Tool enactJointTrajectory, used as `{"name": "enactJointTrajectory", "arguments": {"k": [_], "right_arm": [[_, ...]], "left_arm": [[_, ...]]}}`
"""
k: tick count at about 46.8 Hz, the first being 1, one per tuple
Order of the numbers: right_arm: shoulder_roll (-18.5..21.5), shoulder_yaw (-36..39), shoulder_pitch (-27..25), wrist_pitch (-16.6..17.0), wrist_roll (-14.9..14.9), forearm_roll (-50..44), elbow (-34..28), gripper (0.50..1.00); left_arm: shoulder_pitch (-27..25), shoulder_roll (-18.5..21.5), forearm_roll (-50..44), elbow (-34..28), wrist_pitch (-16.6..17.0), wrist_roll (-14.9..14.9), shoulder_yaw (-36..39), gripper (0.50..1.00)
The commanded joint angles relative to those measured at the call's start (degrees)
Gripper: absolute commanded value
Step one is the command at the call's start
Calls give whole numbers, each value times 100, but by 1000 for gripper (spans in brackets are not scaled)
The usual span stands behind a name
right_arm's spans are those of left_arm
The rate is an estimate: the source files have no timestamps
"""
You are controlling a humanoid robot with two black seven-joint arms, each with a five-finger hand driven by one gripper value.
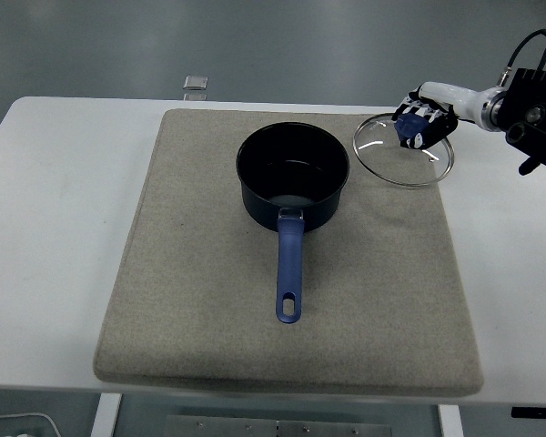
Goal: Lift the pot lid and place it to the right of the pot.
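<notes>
I see my right hand [421,125] clenched around the blue knob of the glass pot lid [404,150], which sits low over the grey mat's [200,309] far right corner, just right of the pot [293,176] and apart from it. I cannot tell whether the lid touches the mat. The lid's right rim reaches the mat's right edge, with bare white counter [510,273] beyond. The pot stands open, its blue handle [290,273] pointing toward me. A small clear object [196,83] lies at the counter's far edge, well clear.
</notes>
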Motion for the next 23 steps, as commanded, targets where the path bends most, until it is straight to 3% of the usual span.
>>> {"name": "enactJointTrajectory", "arguments": {"k": [1,7,11,14,17,19,23], "right_arm": [[45,-3,-54,-15,0,-12,2,500],[124,-3,-124,-94,0,-21,2,515],[168,6,-150,-120,0,5,11,615],[168,14,-151,-129,9,23,11,764],[168,23,-142,-129,9,49,11,868],[168,23,-133,-129,9,49,11,893],[159,23,-115,-120,9,49,20,895]], "left_arm": [[0,0,-4,0,0,-8,0,1000],[0,0,5,0,0,1,0,1000],[0,0,5,0,0,1,0,1000],[0,0,5,0,0,-8,0,1000],[0,0,-4,0,0,1,0,1000],[0,0,5,0,0,-8,0,1000],[0,0,5,0,0,-8,0,1000]]}}
